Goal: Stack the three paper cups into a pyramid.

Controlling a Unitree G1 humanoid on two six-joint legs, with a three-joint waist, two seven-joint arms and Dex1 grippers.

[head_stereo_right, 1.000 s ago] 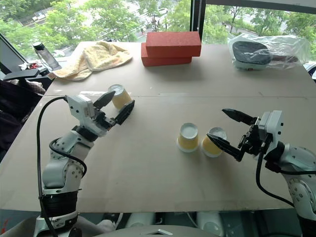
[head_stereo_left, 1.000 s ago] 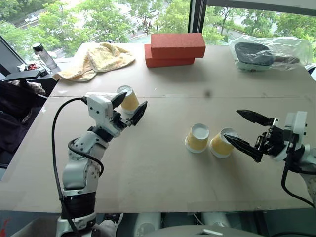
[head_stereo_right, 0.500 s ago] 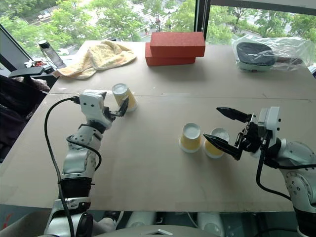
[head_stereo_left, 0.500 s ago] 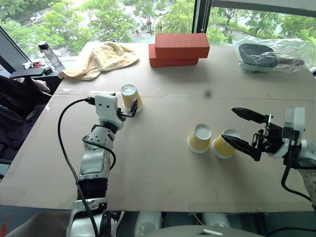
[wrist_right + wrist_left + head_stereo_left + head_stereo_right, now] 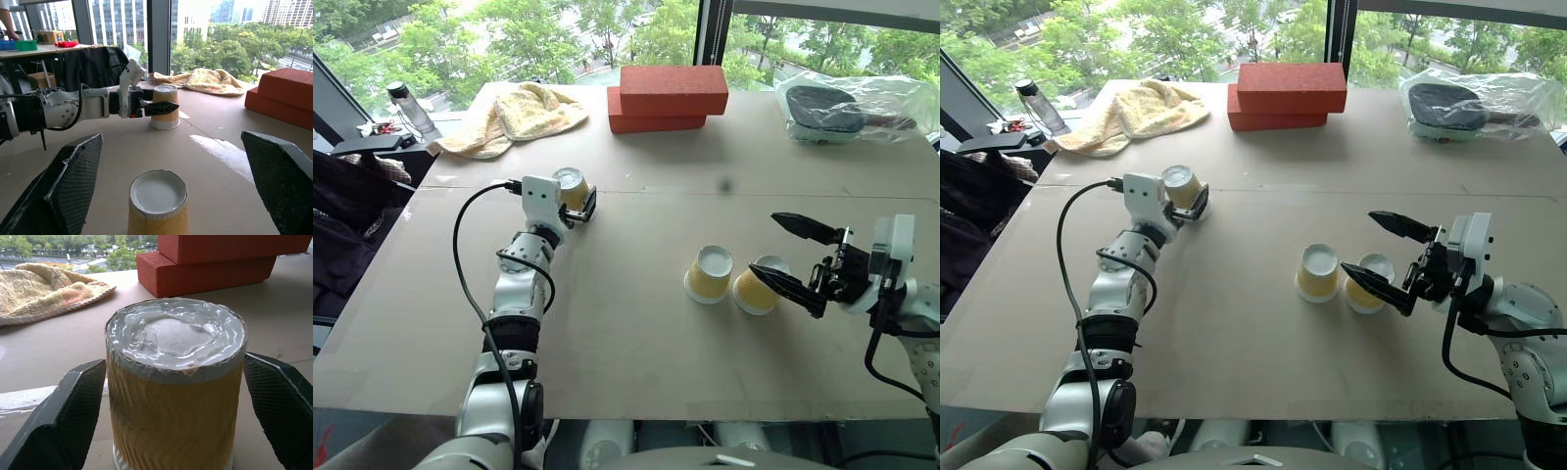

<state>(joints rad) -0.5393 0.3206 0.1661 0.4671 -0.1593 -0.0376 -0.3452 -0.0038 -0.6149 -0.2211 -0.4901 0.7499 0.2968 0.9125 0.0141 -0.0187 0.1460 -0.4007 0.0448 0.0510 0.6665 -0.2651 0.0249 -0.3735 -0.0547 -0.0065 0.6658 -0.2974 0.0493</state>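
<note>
Hands first. Your left hand [image 5: 171,431] has its fingers [image 5: 63,426] spread wide, one on each side of the far cup [image 5: 175,382], which stands upside down on the tabletop [image 5: 626,323]. In the left wrist view a thin gap shows between each finger and the cup wall, so no clear contact; from the head views you can't tell touching from just beside. Cup's lower edge is cut off in that wrist view.

Your right hand [image 5: 791,257] is also wide apart, holding nothing. It hangs just beside the right cup [image 5: 756,286], lower finger crossing in front of that cup's side in the head views, so part of the cup is hidden. Contact there can't be judged.

Taking the red bricks [image 5: 668,96] as landmark: the far cup sits nearer to you than the bricks and off to their left. The other two cups, middle cup [image 5: 709,274] and right cup, stand upside down side by side, touching or nearly so, well nearer to you than the bricks and slightly to their right. All three cups are on the tabletop, none stacked; no pyramid yet.

Left of the bricks lies a yellow towel [image 5: 514,116]. Far right of the bricks sits a plastic bag [image 5: 847,103] with a dark object inside, hard to make out through the wrap.
</note>
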